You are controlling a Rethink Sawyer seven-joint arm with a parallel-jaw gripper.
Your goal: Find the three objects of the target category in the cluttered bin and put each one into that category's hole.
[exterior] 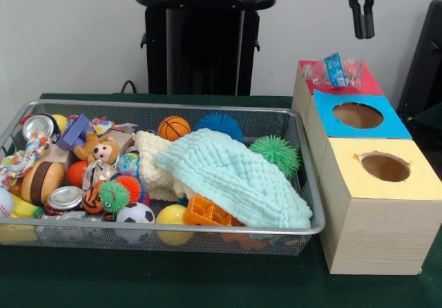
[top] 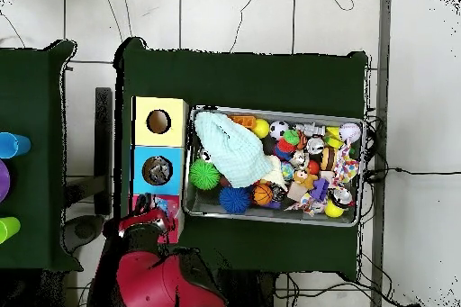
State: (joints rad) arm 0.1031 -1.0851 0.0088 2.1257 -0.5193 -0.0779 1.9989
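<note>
The wire-mesh bin (exterior: 166,106) stands on the green table, full of toys; it also shows in the overhead view (top: 270,217). One wrinkly clear plastic lump (exterior: 334,72) with a blue patch lies on the red-topped box (exterior: 371,85), beside the blue top. The round hole (exterior: 358,115) in the blue top shows a brown inside; in the overhead view the hole (top: 158,170) holds something greyish. My gripper (exterior: 362,19) hangs high above the red-topped box, fingers together and empty. Another clear plastic lump shows in the bin, at its front left.
A pale green cloth (exterior: 235,177) covers the bin's right half. Around it lie a green spiky ball (exterior: 276,152), a blue spiky ball (exterior: 219,123), silver cans (exterior: 64,197), a small basketball (exterior: 173,127) and other toys. The yellow-topped box (exterior: 407,184) stands nearest the camera.
</note>
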